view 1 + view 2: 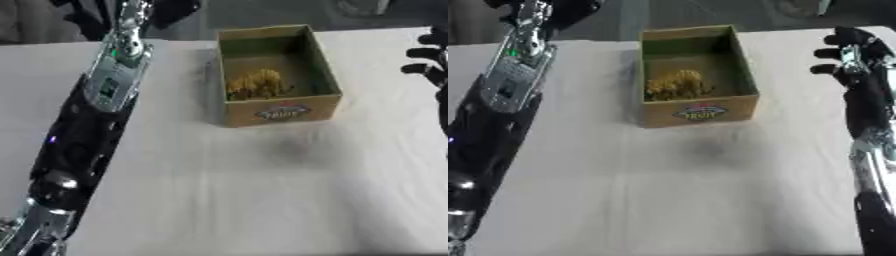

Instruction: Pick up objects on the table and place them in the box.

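White table [667, 190]: right hand [852, 55] spread, touching nothing, beside box [700, 114] holding a yellow object [677, 84]. Left hand's fingers: can't tell.

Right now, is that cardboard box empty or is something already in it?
Not empty. The open-topped cardboard box stands upright on the table, and a yellowish-brown lumpy object lies on its floor, toward the near wall.

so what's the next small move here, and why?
Probably pull both arms back and stop. The box already holds a yellow-brown object, and no other object shows on the table. The right robot hand is beside the box holding nothing; the left arm stretches past the far edge, its hand hidden.
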